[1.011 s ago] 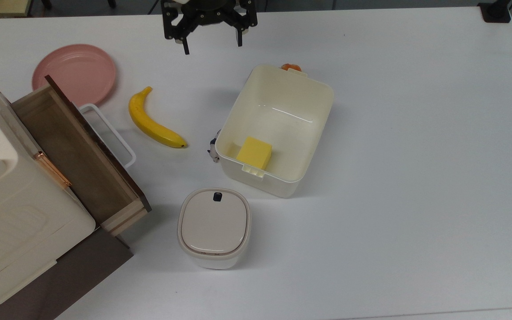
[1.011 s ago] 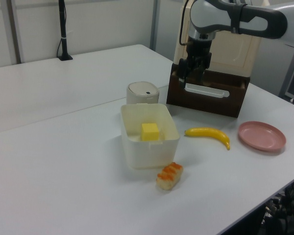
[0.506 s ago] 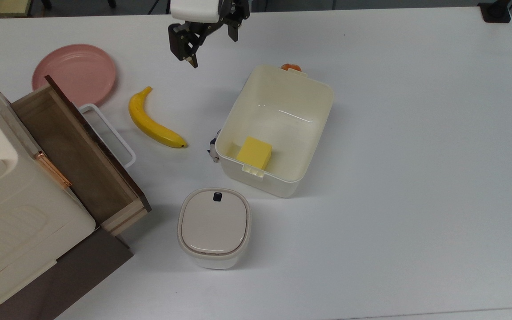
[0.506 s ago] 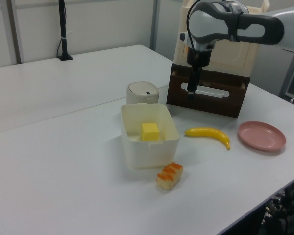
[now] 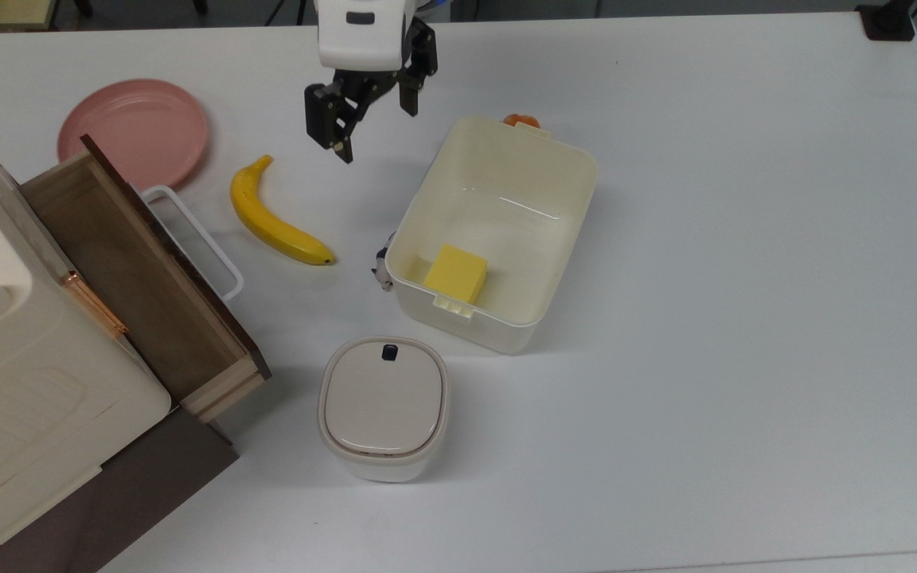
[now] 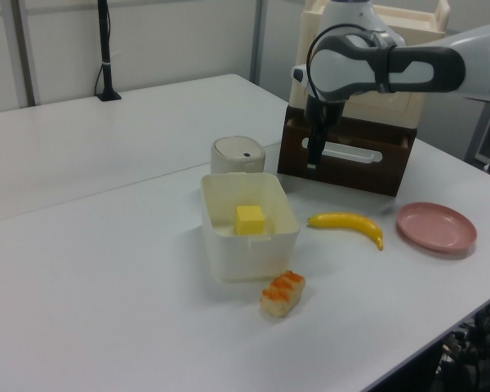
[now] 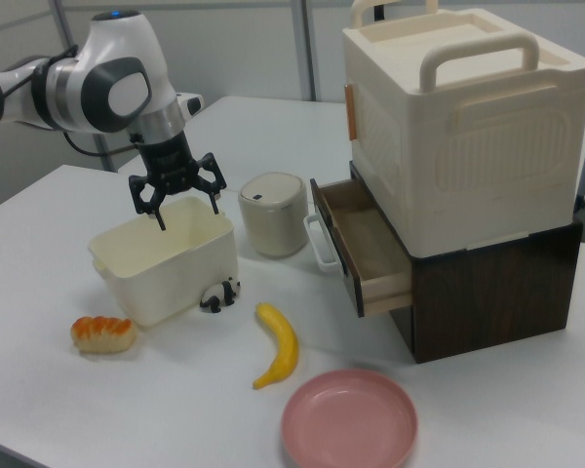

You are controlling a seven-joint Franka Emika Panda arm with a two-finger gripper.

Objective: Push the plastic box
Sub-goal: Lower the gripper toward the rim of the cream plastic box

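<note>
Black fingers (image 5: 341,142) spread apart, nothing between them; gripper (image 5: 375,127) hangs above bare table (image 5: 745,239), apart from the plastic box (image 5: 506,167) at the top view's centre. Yellow block (image 5: 456,274) sits inside the box. Bread roll (image 6: 282,293) is at one short rim, panda figure (image 7: 219,294) at a long wall, banana (image 5: 275,221) and lidded container (image 5: 383,407) nearby. Top view's right of the box is open tabletop.

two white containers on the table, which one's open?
The plastic box, the large lidless tub with a yellow block inside. The smaller round-cornered container has its beige lid on.
</note>
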